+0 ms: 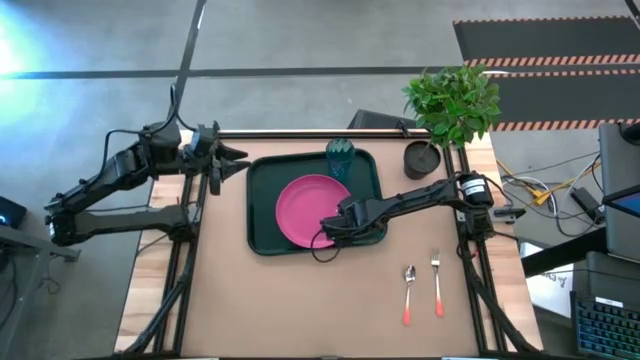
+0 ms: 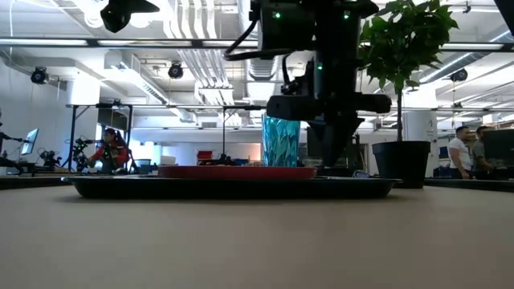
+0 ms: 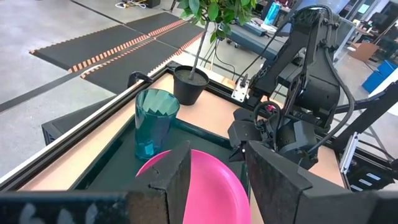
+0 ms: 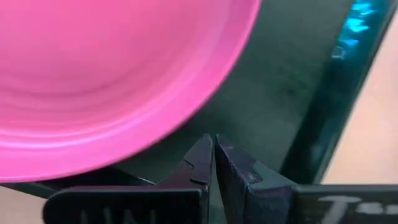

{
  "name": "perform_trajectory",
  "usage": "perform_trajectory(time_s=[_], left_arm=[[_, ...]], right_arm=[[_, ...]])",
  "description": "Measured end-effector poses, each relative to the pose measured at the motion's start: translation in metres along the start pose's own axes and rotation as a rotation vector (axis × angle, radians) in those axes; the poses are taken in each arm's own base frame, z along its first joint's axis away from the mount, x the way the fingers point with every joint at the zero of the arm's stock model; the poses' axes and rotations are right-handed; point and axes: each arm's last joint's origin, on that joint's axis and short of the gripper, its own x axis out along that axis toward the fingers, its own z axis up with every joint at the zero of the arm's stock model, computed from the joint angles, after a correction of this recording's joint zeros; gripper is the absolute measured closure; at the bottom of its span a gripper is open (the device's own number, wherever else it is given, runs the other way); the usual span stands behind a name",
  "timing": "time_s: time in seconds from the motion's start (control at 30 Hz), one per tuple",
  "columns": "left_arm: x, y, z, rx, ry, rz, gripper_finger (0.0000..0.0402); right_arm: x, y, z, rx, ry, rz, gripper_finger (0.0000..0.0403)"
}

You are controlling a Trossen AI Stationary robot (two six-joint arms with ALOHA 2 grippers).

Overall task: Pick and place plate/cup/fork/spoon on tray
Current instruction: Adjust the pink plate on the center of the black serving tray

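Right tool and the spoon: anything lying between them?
No. In the high view, only the tray rim and bare table separate the shut right tool, beside the plate, from the spoon.

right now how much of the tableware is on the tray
Done: the pink plate and teal cup sit on the green tray. In hand: nothing; the right gripper is shut and empty beside the plate, the left gripper waits open. Left: the spoon and fork lie on the table.
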Motion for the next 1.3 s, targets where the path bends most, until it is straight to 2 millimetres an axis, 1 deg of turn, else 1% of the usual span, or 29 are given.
perform_trajectory(time_s=[0.33, 0.53, 0.7, 0.9, 1.1, 1.2, 1.3], left_arm=[[0.0, 0.0, 0.0, 0.0, 0.0, 0.0, 0.0265], [0.0, 0.0, 0.0, 0.0, 0.0, 0.0, 0.0265], [0.0, 0.0, 0.0, 0.0, 0.0, -0.001, 0.0265], [0.0, 0.0, 0.0, 0.0, 0.0, -0.001, 0.0265], [0.0, 0.0, 0.0, 0.0, 0.0, -0.001, 0.0265], [0.0, 0.0, 0.0, 0.0, 0.0, -0.001, 0.0265], [0.0, 0.0, 0.0, 0.0, 0.0, -0.001, 0.0265]], right_arm=[[-0.003, 0.001, 0.002, -0.015, -0.015, 0.005, 0.0394], [0.001, -0.003, 0.0, -0.061, -0.018, -0.036, 0.0394], [0.005, -0.004, -0.002, -0.063, -0.014, -0.047, 0.0394], [0.009, 0.004, 0.001, -0.035, -0.059, 0.026, 0.0394], [0.008, 0.011, 0.005, -0.01, -0.116, 0.096, 0.0394], [0.008, 0.012, 0.005, -0.014, -0.12, 0.102, 0.0394], [0.002, 0.013, 0.005, -0.036, -0.124, 0.109, 0.0394]])
